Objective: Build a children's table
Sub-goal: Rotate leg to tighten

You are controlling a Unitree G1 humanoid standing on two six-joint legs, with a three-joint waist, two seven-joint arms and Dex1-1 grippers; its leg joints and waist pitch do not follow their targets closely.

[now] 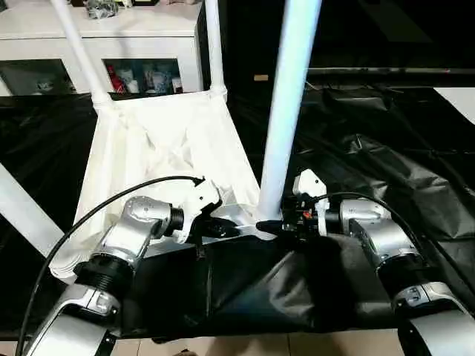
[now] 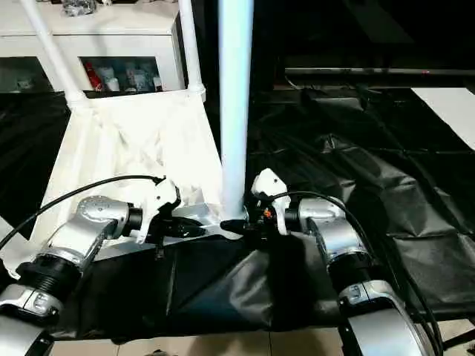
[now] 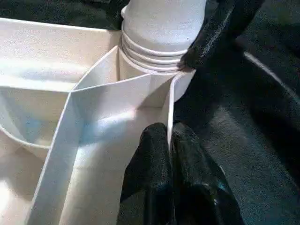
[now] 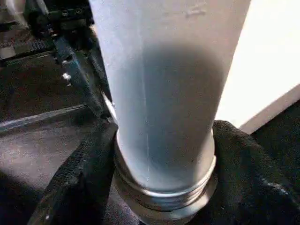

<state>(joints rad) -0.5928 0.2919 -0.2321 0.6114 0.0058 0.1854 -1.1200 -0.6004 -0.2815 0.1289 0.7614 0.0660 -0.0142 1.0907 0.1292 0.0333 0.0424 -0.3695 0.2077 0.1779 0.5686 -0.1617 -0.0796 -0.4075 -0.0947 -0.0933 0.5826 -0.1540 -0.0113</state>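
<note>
We have the white plastic rectangular tabletop lying upside down on the black plastic sheet, with its ribbed side facing up. The long white tube leg we are working on stands straight up at the tabletop's near right corner. Its long line runs up and down, and its ringed bottom end sits at the round corner socket.

Our right gripper is the nearer one to that leg. Its jaws reach in level from the right and sit around the leg's bottom, one black finger on each side. We judge they are gripping the leg low down, just above the socket.

Our left gripper comes in from the left. Its jaws are closed tight on the thin white wall of the tabletop's near edge, beside the same corner.

Two more white tube legs stand up at the far corners. Behind them is a white cabinet with things inside.

We can read no words or labels anywhere.
</note>
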